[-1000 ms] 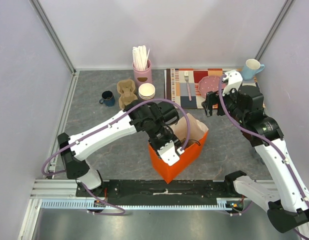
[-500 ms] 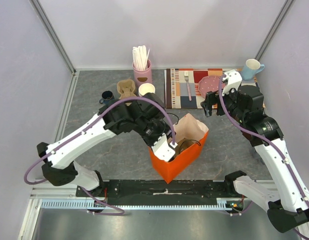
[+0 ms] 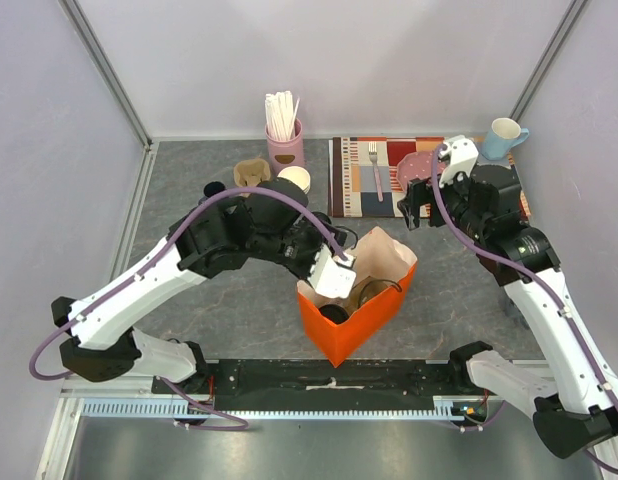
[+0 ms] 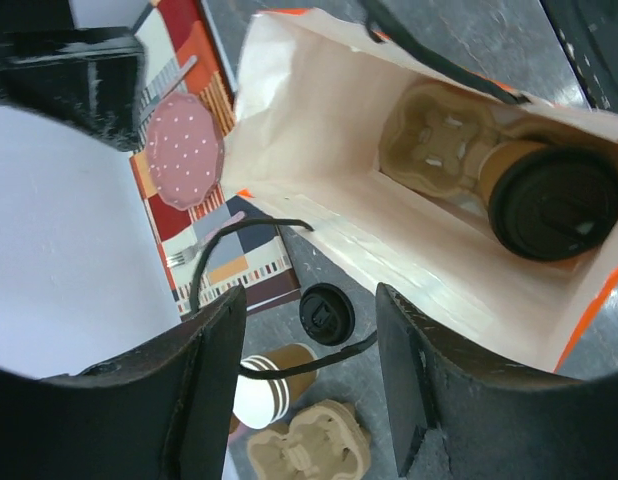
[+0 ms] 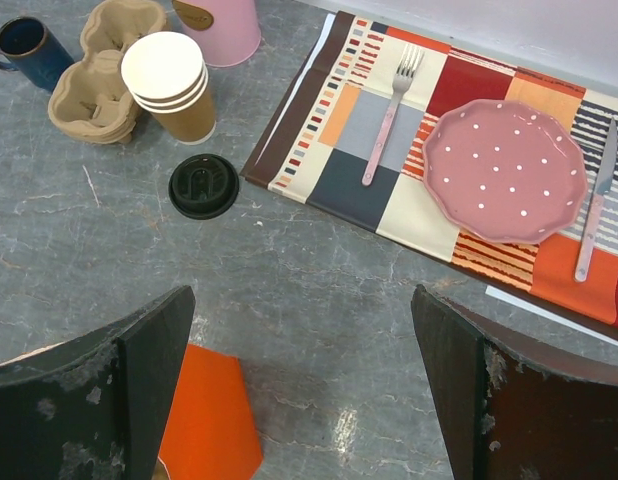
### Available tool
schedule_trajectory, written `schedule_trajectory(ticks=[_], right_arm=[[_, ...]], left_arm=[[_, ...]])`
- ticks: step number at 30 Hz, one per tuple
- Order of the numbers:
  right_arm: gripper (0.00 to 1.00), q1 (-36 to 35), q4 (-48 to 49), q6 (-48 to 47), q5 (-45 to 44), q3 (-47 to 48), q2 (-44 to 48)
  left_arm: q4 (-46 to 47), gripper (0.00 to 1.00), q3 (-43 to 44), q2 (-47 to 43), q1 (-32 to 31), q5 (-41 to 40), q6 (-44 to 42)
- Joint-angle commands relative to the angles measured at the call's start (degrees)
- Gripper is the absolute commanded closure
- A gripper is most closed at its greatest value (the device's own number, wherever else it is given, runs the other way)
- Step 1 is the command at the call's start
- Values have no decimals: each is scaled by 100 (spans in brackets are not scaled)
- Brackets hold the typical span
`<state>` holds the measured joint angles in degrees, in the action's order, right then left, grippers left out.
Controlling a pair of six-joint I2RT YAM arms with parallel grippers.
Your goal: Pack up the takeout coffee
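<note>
Your left fingers [image 4: 309, 330] are apart with nothing held, hanging over one edge of the open orange paper bag [image 3: 354, 325]. The takeout coffee [image 4: 554, 205], a brown paper cup with a round black plastic lid, stands upright inside that bag, down and to the right of those fingers. It sits in one pocket of a moulded cardboard cup carrier [image 4: 434, 140]; the pocket beside it is empty.

Watch-outs, my read:
- The bag's thin black cord handle [image 4: 254, 228] loops across the gap between the left fingers. Pull away carelessly and you hook it, and the bag drags or tips with the coffee in it.
- The load sits at one end of the carrier, so the bag is probably lopsided. A nudge on the paper wall could topple it.
- Can't tell whether the cup's lid is pressed fully home; a tip could mean a spill.
- A loose black lid [image 5: 203, 186] and a stack of lidless paper cups [image 5: 169, 85] sit on the grey surface [image 5: 319, 270] just beyond the left fingers. A low exit that way knocks them.

Your right fingers [image 5: 304, 330] are spread wide and empty, hovering over the surface, with a bag corner just below their left side. Bring them in to steady the bag and you could crush or shove the wall. The pink dotted plate [image 5: 504, 170] lies ahead and to the right of them; a careless sweep would hit it.
</note>
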<state>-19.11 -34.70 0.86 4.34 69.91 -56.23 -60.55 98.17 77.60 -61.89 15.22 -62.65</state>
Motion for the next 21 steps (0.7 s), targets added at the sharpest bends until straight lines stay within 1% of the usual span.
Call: schedule_trajectory(ticks=[1, 6, 11, 14, 16, 21], right_arm=[[2, 22, 244, 72, 93, 330, -134], [2, 22, 385, 177, 111, 401, -257], [2, 22, 613, 265, 111, 462, -371], [2, 22, 710, 318, 85, 541, -424], [2, 22, 815, 362, 32, 567, -442], [2, 22, 1113, 441, -135, 585, -424]], left_arm=[[763, 39, 106, -280, -25, -309, 1112], [1422, 37, 220, -369, -8, -836, 1949], [1775, 36, 378, -413, 98, -1328, 2670], [1924, 35, 457, -439, 352, -1355, 3083], [1959, 34, 501, -465, 633, -1312, 3398], [1960, 33, 598, -570, 1300, -907, 3944]])
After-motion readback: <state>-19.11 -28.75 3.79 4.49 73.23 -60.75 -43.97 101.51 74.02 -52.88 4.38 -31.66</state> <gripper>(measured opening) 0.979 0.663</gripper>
